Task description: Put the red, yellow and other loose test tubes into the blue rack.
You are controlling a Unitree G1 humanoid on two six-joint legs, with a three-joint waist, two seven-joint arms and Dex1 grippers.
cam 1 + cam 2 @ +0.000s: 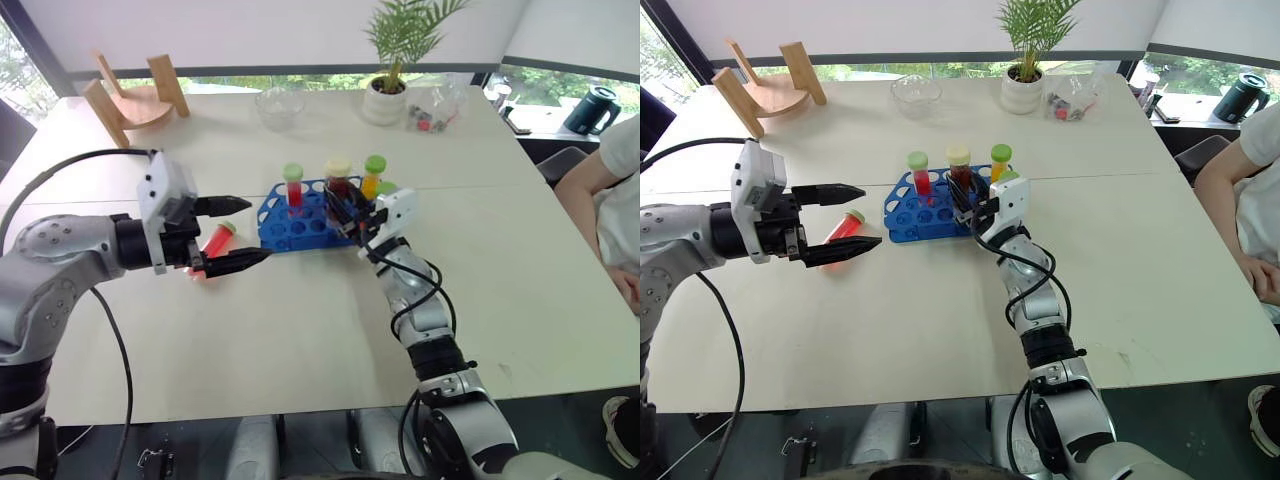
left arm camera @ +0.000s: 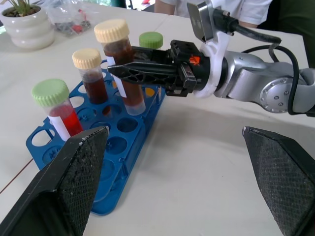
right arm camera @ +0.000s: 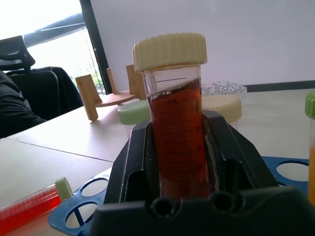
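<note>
The dark red-brown tube with the cream cap (image 2: 121,69) stands upright over the blue rack (image 1: 300,222), its rounded foot at one of the holes near the rack's right-hand edge, and the right gripper (image 2: 129,70) has its jaws pinched on the tube's middle from the right, so the cap and upper part rise clear above the black fingers. The right wrist view shows the grip closely: the brown liquid and printed scale lines sit between the two fingers (image 3: 135,167), the cap (image 3: 170,50) above them. Elsewhere in the rack stand a second cream-capped dark tube (image 2: 91,73), a red tube with a green cap (image 1: 294,188) toward the left, and a yellow-orange tube with a green cap (image 1: 372,176) toward the far right. One more red tube with a green cap (image 1: 843,231) lies on its side on the white counter (image 1: 940,330), just left of the rack; the head views place it between the two wide-spread jaws of the left gripper (image 1: 855,216), which hovers beside the rack holding nothing. The left wrist view shows that gripper's textured finger pads (image 2: 74,172) far apart, with the rack and the right gripper between them. At the counter's far edge are a wooden stand (image 1: 135,95), a glass bowl (image 1: 280,105) and a potted plant (image 1: 392,70); a person's arm (image 1: 600,215) rests at the right.
</note>
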